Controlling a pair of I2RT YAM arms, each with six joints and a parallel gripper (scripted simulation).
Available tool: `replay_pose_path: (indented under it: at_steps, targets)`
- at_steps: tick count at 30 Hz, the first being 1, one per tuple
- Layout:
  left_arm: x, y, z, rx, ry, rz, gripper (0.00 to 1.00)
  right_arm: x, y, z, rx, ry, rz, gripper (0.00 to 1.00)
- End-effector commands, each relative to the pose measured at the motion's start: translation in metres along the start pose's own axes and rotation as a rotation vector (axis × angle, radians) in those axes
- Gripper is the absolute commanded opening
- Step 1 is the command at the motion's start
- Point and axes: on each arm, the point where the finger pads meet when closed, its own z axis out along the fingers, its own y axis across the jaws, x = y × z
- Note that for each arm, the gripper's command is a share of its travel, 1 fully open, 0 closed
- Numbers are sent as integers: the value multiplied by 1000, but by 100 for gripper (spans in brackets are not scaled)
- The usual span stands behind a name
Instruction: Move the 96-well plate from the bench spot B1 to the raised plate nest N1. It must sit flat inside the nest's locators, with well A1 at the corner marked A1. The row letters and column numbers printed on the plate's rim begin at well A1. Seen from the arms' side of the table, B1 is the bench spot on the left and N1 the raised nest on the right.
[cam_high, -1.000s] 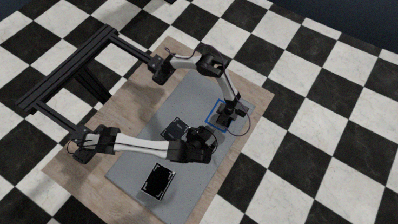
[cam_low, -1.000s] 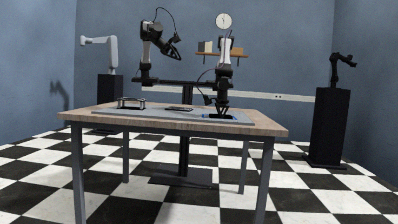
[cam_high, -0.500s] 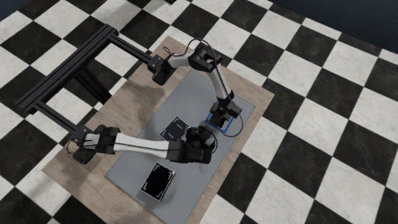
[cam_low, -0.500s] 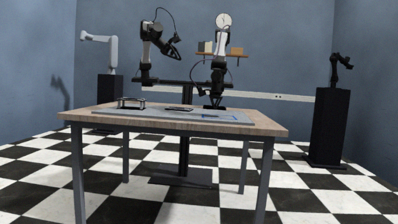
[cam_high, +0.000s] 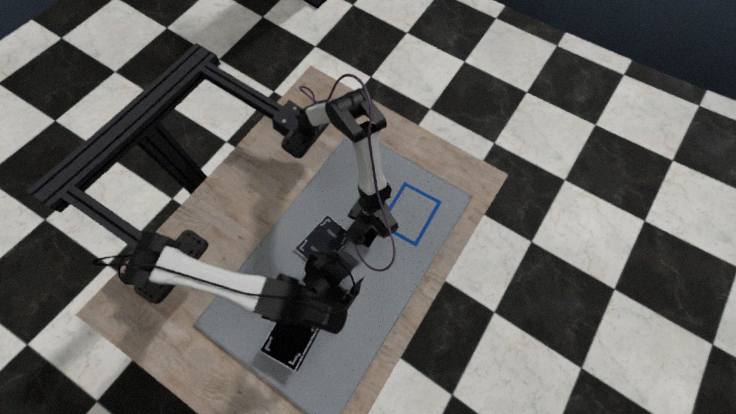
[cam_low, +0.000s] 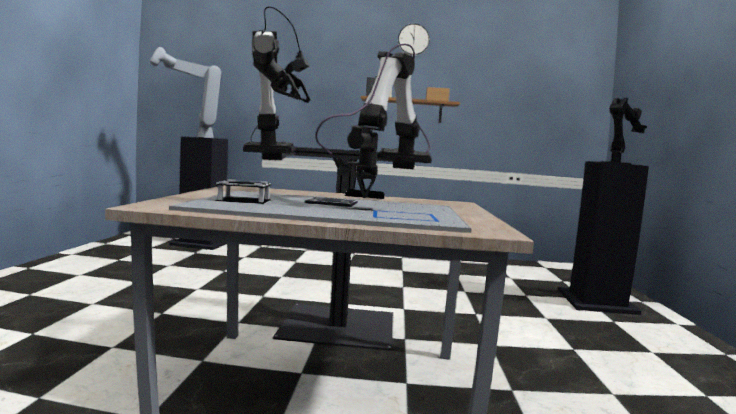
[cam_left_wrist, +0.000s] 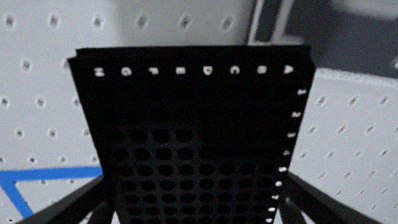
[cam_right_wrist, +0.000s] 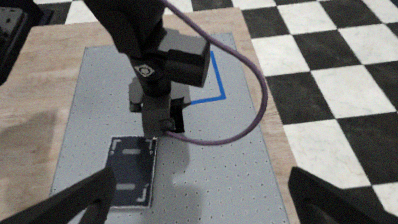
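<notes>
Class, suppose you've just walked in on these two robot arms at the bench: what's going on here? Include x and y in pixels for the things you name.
The left gripper (cam_high: 362, 236) (cam_low: 365, 191) is holding the 96-well plate (cam_low: 374, 195) (cam_left_wrist: 200, 150) above the bench, away from the blue outline (cam_high: 428, 221) (cam_low: 406, 220) (cam_right_wrist: 218, 75) that seems to mark its starting spot. The plate still has to reach the raised nest (cam_high: 289, 345) (cam_low: 243, 183); a low dark holder (cam_high: 324, 237) (cam_low: 330, 201) (cam_right_wrist: 131, 172) lies between. The right gripper (cam_right_wrist: 201, 175) is open and holds nothing.

From my station, I note: well plate (cam_left_wrist: 200, 115), black with white characters; perforated mat (cam_high: 411, 267) (cam_low: 288, 208) (cam_left_wrist: 40, 100) (cam_right_wrist: 210, 165), grey; rectangular outline (cam_high: 428, 221) (cam_low: 406, 219) (cam_left_wrist: 55, 173) (cam_right_wrist: 219, 75), blue; floor (cam_high: 555, 257) (cam_low: 355, 388) (cam_right_wrist: 345, 100), black-and-white checkered.
</notes>
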Motion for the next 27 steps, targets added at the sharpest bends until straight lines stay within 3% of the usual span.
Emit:
replay_pose_path:
  at_steps: [1,6,11,27]
  targets:
    - [-26,-1,-19,-94,-6,-42,82,-1,31,-45,18,-40,-40,100]
    - [-70,-50,-9,-53,10,31,82,35,84,-87,59,-36,-2,100]
    - [-99,-80,-3,-28,27,92,82,69,140,-106,106,-38,33,100]
    - [-122,-96,-3,-34,17,142,82,134,223,-93,180,-41,116,100]
